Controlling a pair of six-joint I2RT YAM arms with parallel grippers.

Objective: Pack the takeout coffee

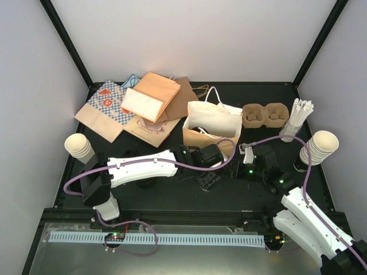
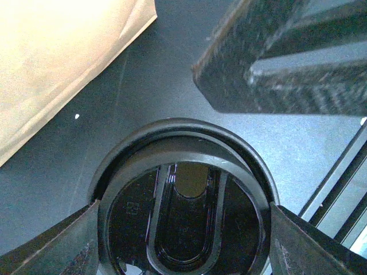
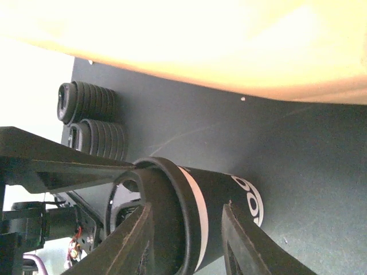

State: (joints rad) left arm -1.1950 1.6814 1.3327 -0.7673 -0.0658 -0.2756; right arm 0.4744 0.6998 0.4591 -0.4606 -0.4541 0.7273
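Legible text is scarce in all three views.

Right wrist view, lower centre: the coffee cup [image 3: 215, 197] has a dark body with a white ring, and at its right end are large white rounded characters. Two resemble "O"; the rest is cut off, so no word can be read.

Left wrist view, lower centre: the black lid [image 2: 183, 229] has small embossed marks left of its raised channel, too blurred to read.

Top external view, upper left: a kraft bag [image 1: 150, 129] carries red script, and a checked bag [image 1: 109, 103] carries red emblems. Both are too small to decipher.
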